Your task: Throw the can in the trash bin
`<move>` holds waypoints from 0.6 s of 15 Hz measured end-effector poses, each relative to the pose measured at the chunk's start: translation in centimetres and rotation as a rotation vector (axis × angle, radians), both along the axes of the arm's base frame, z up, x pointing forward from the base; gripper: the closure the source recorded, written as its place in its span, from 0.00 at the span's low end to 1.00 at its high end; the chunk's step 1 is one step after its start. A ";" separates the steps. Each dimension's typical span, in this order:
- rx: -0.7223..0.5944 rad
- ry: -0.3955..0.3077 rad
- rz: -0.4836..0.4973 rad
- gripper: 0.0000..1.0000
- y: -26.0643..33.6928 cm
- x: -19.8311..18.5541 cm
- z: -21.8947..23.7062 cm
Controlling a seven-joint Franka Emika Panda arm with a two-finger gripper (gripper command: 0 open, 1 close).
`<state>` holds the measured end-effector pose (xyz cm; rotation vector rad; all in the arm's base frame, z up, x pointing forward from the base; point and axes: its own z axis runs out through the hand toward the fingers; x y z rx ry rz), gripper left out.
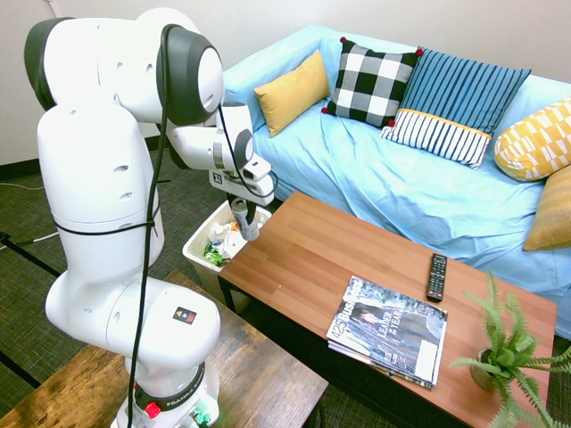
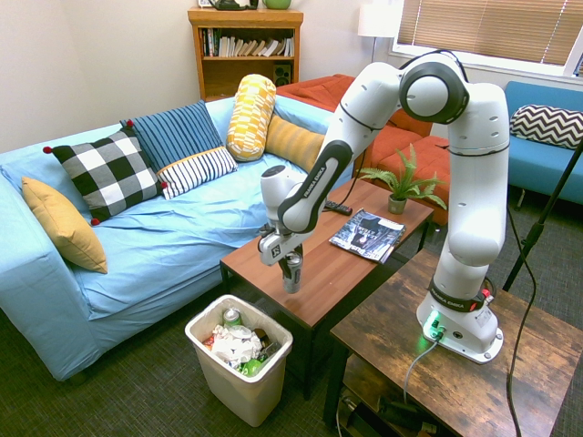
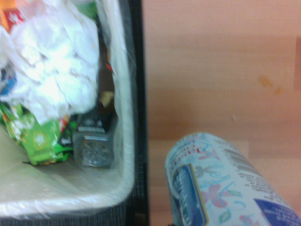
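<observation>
We see the gripper (image 2: 291, 269) pinching the can (image 2: 292, 273) upright above the coffee table's (image 2: 364, 250) end edge, the trash bin (image 2: 262, 382) on the floor just past that edge, litter (image 2: 237, 344) inside, magazine (image 2: 367, 233), remote (image 1: 436, 276) and potted plant (image 2: 399, 185) farther along.

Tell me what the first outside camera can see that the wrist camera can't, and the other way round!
Only the first exterior view shows the blue sofa with its cushions, the magazine, the remote, the potted plant and the white arm itself. Only the wrist view shows, up close, the can's flowery print and a clear plastic bottle beside green wrappers deep in the bin. Both show the can, the trash bin with crumpled white paper, and the wooden table.
</observation>
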<state>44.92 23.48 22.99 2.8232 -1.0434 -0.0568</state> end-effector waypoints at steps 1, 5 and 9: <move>-0.016 -0.017 0.012 1.00 1.9 0.3 1.1; -0.002 -0.068 0.100 1.00 9.8 1.0 3.5; -0.002 -0.099 0.158 1.00 14.5 2.0 2.3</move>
